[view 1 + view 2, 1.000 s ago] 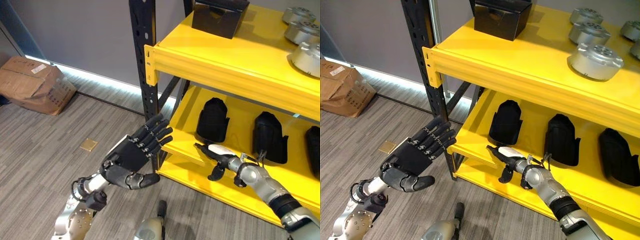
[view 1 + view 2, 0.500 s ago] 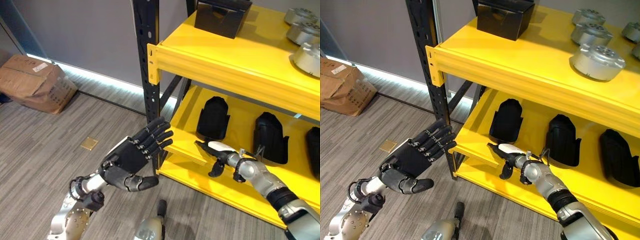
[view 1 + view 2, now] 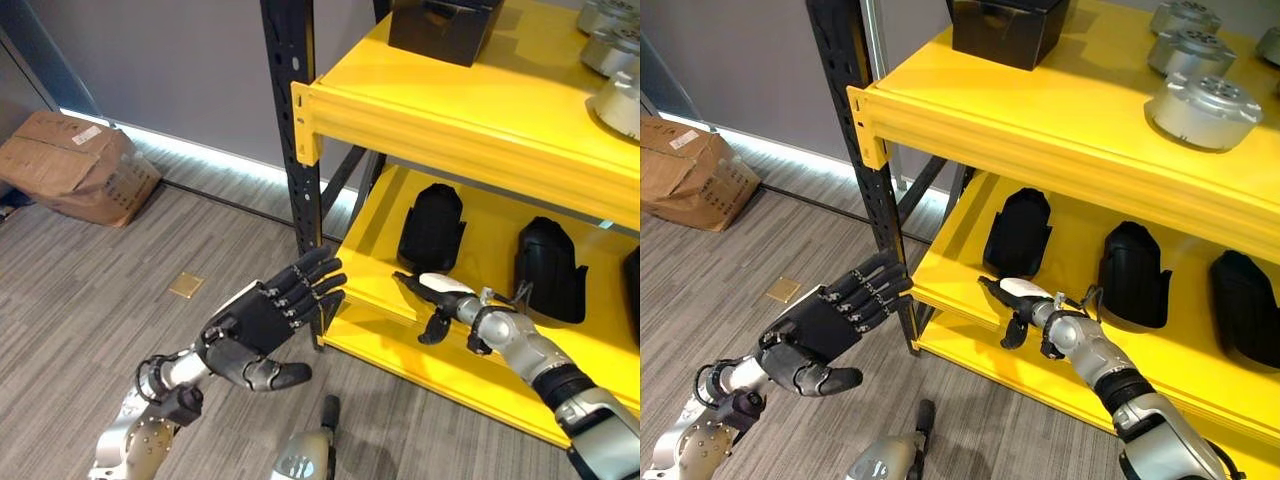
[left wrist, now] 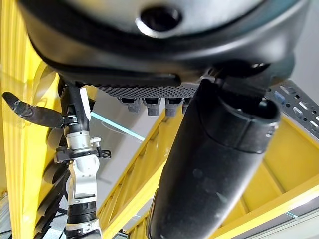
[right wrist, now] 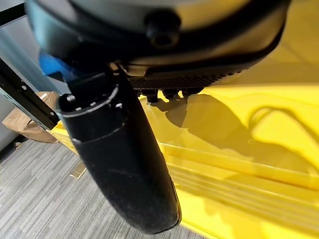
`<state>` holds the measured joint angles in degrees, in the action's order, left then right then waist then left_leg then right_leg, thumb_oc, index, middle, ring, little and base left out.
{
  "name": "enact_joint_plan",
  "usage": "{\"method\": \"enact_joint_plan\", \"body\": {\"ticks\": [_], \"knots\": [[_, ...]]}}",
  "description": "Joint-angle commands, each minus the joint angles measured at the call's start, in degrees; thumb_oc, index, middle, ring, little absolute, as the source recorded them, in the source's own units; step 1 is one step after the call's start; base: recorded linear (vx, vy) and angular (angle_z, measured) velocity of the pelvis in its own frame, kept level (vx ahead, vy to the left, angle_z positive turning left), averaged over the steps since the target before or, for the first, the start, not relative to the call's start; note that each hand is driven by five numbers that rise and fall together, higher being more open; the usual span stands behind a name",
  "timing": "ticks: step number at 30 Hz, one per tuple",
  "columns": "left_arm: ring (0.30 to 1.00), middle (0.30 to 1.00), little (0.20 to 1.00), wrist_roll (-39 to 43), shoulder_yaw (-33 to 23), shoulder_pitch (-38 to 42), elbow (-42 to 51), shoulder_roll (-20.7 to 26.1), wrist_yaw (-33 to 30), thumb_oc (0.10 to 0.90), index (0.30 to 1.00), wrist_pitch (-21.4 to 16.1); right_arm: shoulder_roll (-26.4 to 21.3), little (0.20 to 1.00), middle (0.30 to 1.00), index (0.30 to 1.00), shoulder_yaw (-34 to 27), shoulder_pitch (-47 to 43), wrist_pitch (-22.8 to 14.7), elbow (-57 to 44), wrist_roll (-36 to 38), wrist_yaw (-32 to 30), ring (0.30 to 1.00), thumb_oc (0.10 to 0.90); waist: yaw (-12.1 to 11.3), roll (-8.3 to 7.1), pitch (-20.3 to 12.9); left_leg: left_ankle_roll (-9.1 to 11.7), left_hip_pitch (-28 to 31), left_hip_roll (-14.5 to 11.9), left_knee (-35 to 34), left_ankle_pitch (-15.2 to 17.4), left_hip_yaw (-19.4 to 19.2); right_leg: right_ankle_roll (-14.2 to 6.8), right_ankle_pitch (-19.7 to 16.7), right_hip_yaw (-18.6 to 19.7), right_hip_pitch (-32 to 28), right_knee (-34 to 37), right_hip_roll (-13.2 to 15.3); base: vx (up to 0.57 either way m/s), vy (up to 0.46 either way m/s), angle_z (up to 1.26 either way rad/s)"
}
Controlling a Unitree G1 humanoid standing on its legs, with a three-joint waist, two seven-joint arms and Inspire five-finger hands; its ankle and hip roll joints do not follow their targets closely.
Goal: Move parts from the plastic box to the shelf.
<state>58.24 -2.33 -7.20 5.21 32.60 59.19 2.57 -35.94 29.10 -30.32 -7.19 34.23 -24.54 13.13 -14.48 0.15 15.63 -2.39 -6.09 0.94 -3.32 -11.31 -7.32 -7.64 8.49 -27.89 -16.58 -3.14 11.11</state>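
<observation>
Since the earlier frame the right hand [image 3: 1025,303] has pulled back a little toward the front edge of the lower level of the yellow shelf [image 3: 970,125], fingers straight, holding nothing. Near the shelf's black post [image 3: 295,130], the left hand [image 3: 262,325] has sunk slightly and is also open and empty. Three black parts [image 3: 1018,232] stand on the lower level and grey round parts [image 3: 1205,98] lie on the top level, so some moving seems done. I cannot see the plastic box, so what remains I cannot tell.
</observation>
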Motion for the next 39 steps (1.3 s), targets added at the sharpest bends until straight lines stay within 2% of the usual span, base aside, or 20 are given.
{"method": "enact_joint_plan", "body": {"ticks": [1, 8, 12, 14, 17, 20, 23, 25, 27, 31, 32, 35, 36, 38, 39], "knots": [[1.0, 1.0, 1.0, 6.19, 0.23, 5.32, 3.39, -0.66, 2.92, 0.9, 1.0, -3.72, -0.96, 1.0, 1.0, 1.0, 1.53, -8.5, 0.69, 3.51, 0.87, -1.29, 1.0, 0.9, -2.15, 0.01, -1.51, 4.35, 4.71, -5.12, 6.84, 10.98, 1.75, 2.11, -3.96, 1.57, 10.51, -5.92, 2.1, 0.0, 0.0, 0.0], [1.0, 1.0, 1.0, 6.09, -0.25, 4.54, 2.29, -0.9, 4.89, 0.9, 1.0, -4.6, -0.28, 1.0, 1.0, 1.0, 1.79, -7.0, 0.96, 1.87, -0.6, -1.03, 1.0, 0.9, -1.95, 0.11, -1.3, 4.36, 4.61, -5.15, 6.62, 10.82, 1.59, 2.1, -4.05, 1.61, 10.72, -5.86, 2.11, -0.01, 0.0, 0.0], [1.0, 1.0, 1.0, 6.3, -0.68, 4.14, 2.34, -1.06, 5.2, 0.9, 1.0, -5.02, -0.25, 1.0, 1.0, 1.0, 2.52, -5.92, 0.9, -0.02, -3.12, 2.35, 1.0, 0.9, -1.58, 0.03, -1.29, 4.44, 4.43, -5.22, 6.58, 10.72, 1.23, 2.02, -4.21, 1.91, 11.0, -5.65, 2.12, 0.0, 0.0, 0.0], [1.0, 1.0, 1.0, 6.03, -1.5, 3.36, 2.33, -1.6, 5.52, 0.9, 1.0, -5.67, -0.42, 1.0, 1.0, 1.0, 2.52, -3.26, 1.81, -4.03, -5.03, 4.01, 1.0, 0.9, -0.98, -0.2, -1.09, 4.44, 4.35, -5.39, 6.55, 10.61, 0.84, 1.89, -4.33, 2.21, 11.26, -5.6, 2.14, -0.02, 0.009, -0.05], [1.0, 1.0, 1.0, 5.78, -2.69, 1.78, 2.61, -2.34, 6.18, 0.9, 1.0, -6.87, -0.66, 1.0, 1.0, 1.0, 1.9, 1.93, 0.94, -10.84, -4.95, 7.72, 1.0, 0.9, 0.01, -0.55, -0.7, 4.32, 4.22, -5.64, 6.62, 10.52, 0.12, 1.61, -4.53, 2.91, 11.87, -5.74, 2.18, -0.03, 0.0, -0.05], [1.0, 1.0, 1.0, 4.81, -4.15, 0.21, 2.83, -3.95, 6.36, 0.9, 1.0, -8.92, -0.79, 1.0, 1.0, 1.0, 0.5, 10.07, 2.24, -24.19, -2.28, 14.28, 1.0, 0.9, 1.92, -1.17, -0.1, 4.19, 4.22, -6.11, 6.46, 10.33, -1.05, 1.19, -4.92, 4.01, 12.59, -5.69, 2.14, -0.04, -0.013, -0.05], [1.0, 1.0, 1.0, 3.91, -4.25, -0.08, 2.86, -4.66, 6.04, 0.9, 1.0, -10.3, -1.1, 1.0, 1.0, 1.0, -0.3, 14.31, 2.78, -32.32, 1.82, 17.24, 1.0, 0.9, 3.12, -1.57, 0.08, 4.2, 4.04, -6.4, 6.5, 10.33, -1.76, 0.96, -5.09, 4.72, 13.21, -5.76, 2.11, -0.05, -0.019, -0.18], [1.0, 1.0, 1.0, 2.96, -3.92, -0.16, 2.63, -5.18, 5.48, 0.9, 1.0, -11.99, -1.02, 1.0, 1.0, 1.0, -1.71, 18.19, 0.58, -39.28, 6.0, 16.48, 1.0, 0.9, 4.37, -1.94, 0.2, 4.18, 3.89, -6.7, 6.58, 10.41, -2.54, 0.8, -5.24, 5.61, 13.79, -5.74, 2.04, -0.06, -0.026, -0.22], [1.0, 1.0, 1.0, 3.06, -3.76, -0.27, 2.2, -5.27, 5.58, 0.9, 1.0, -12.76, -0.96, 1.0, 1.0, 1.0, -3.1, 20.2, -1.15, -41.43, 5.82, 15.16, 1.0, 0.9, 5.18, -2.03, 0.09, 4.18, 3.82, -6.95, 6.8, 10.61, -2.97, 0.77, -5.22, 6.1, 14.05, -5.75, 2.02, -0.04, -0.016, -0.19], [1.0, 1.0, 1.0, 3.77, -4.27, -1.48, 3.33, -5.04, 5.1, 0.9, 1.0, -13.09, -1.95, 1.0, 1.0, 1.0, -7.76, 23.59, -4.93, -45.02, 10.73, 16.18, 1.0, 0.9, 6.56, -2.1, -0.79, 4.19, 3.95, -7.27, 6.77, 10.82, -4.07, 0.73, -5.37, 6.97, 14.21, -5.22, 1.92, -0.02, -0.01, -0.1], [1.0, 1.0, 1.0, 3.77, -4.25, -1.48, 3.33, -5.03, 5.1, 0.9, 1.0, -13.09, -1.96, 1.0, 1.0, 1.0, -7.8, 23.63, -4.92, -45.05, 10.75, 16.2, 1.0, 0.9, 6.54, -2.09, -0.8, 4.19, 3.95, -7.27, 6.76, 10.82, -4.08, 0.73, -5.38, 6.98, 14.21, -5.21, 1.91, 0.0, -0.004, -0.11], [1.0, 1.0, 1.0, 4.31, -4.6, -2.05, 3.83, -5.12, 3.89, 0.9, 1.0, -13.29, -1.74, 1.0, 1.0, 1.0, -11.28, 25.4, -8.44, -47.72, 16.83, 15.73, 1.0, 0.9, 7.5, -2.08, -1.6, 4.34, 4.46, -7.55, 6.71, 10.94, -4.71, 0.63, -5.55, 7.52, 13.95, -4.8, 1.84, 0.01, -0.001, -0.08], [1.0, 1.0, 1.0, 4.31, -4.84, -2.4, 3.88, -6.02, 0.76, 0.9, 1.0, -13.17, -0.29, 1.0, 1.0, 1.0, -15.7, 26.23, -12.47, -49.57, 22.33, 8.65, 1.0, 0.9, 8.47, -1.95, -2.29, 4.36, 5.4, -7.72, 6.64, 11.34, -5.27, 0.63, -5.39, 8.08, 13.4, -4.63, 1.88, 0.01, 0.009, -0.07], [1.0, 1.0, 1.0, 4.05, -4.82, -2.43, 3.73, -6.32, -0.31, 0.9, 1.0, -13.51, 0.24, 1.0, 1.0, 1.0, -16.68, 26.21, -12.76, -49.71, 23.61, 7.75, 1.0, 0.9, 8.71, -1.87, -2.57, 4.32, 5.42, -7.78, 6.57, 11.36, -5.44, 0.66, -5.51, 8.26, 13.48, -4.45, 1.8, -0.01, 0.02, -0.18], [1.0, 1.0, 1.0, 3.1, -5.28, -2.52, 3.53, -8.96, -8.2, 0.9, 1.0, -15.49, 6.16, 1.0, 1.0, 1.0, -22.26, 27.63, -13.21, -51.02, 29.08, 1.81, 1.0, 0.9, 10.04, -1.48, -3.25, 4.27, 6.55, -7.89, 6.44, 12.08, -6.19, 0.75, -5.05, 8.89, 13.04, -4.55, 1.76, -0.03, 0.033, -0.2]]}}
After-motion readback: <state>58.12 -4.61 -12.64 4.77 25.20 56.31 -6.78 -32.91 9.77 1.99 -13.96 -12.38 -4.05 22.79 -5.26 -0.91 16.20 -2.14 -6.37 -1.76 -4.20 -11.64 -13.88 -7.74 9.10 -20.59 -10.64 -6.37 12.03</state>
